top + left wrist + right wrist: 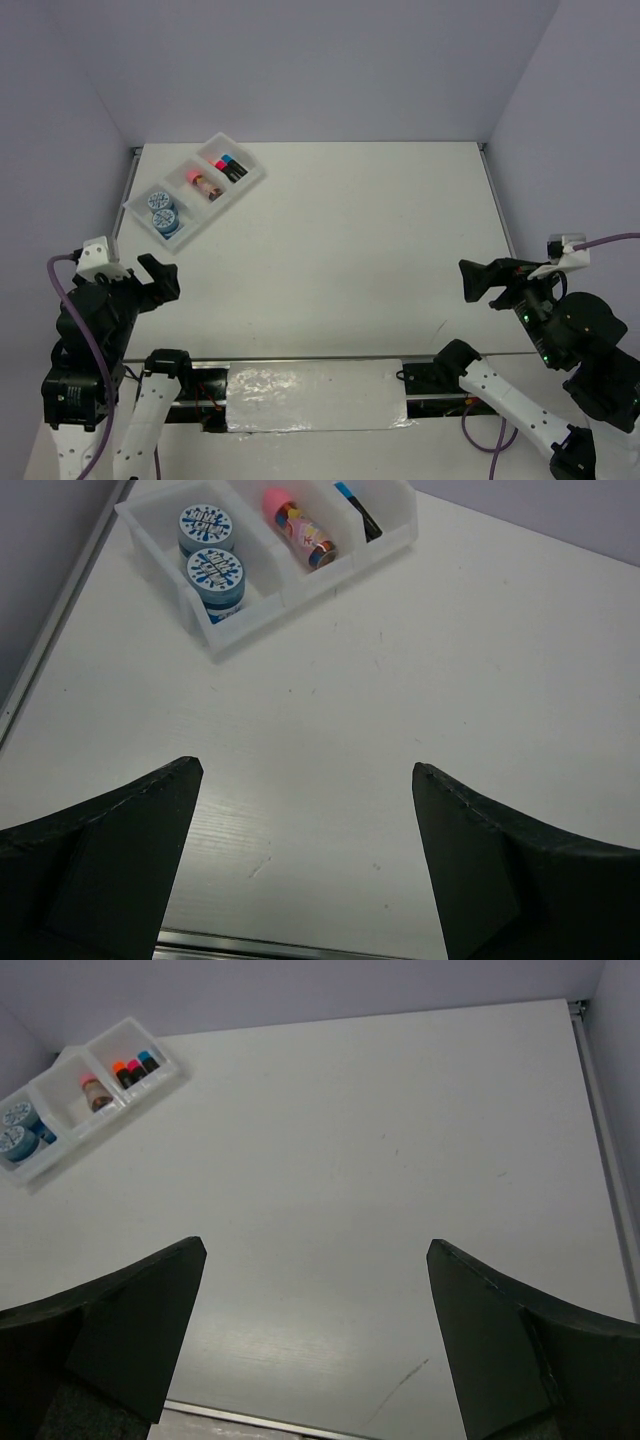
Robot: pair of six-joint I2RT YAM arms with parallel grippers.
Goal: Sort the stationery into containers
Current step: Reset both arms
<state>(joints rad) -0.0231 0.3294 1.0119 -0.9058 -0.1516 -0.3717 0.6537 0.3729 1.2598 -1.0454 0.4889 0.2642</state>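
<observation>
L gripper [157,275] hung high at the near-left, jaws spread as wide as they go and holding nothing. Its wrist cam showed only bare table [380,250] in the gap. R gripper [478,281] mirrored it at the near-right, close to the right edge rail [500,200], jaws likewise wide apart & empty. Neither touched anything.

Tray [228,207] lay in the far-left corner, set at an angle. One end was just beside the left edge rail [132,165], the other near the back wall. All the stationery was inside it.
- Compartment nearest the L arm: two blue rolls [165,221], one just beside the other, patterned faces up.
- Middle compartment: pink-capped bottle [201,182], lying down, cap toward the table's left edge.
- Far compartment: three markers [231,166] packed side by side. Orange, pink & blue caps showed from the R wrist cam.

Room-wise, the centre & the whole right half of the table were open surface, from the tray's long near wall across to the right rail. L gripper had open table betw. it & the tray. R gripper sat well apart from the tray, diag. across the table. At the near edge a crinkly white sheet [315,395] lay betw. the two arm bases.
</observation>
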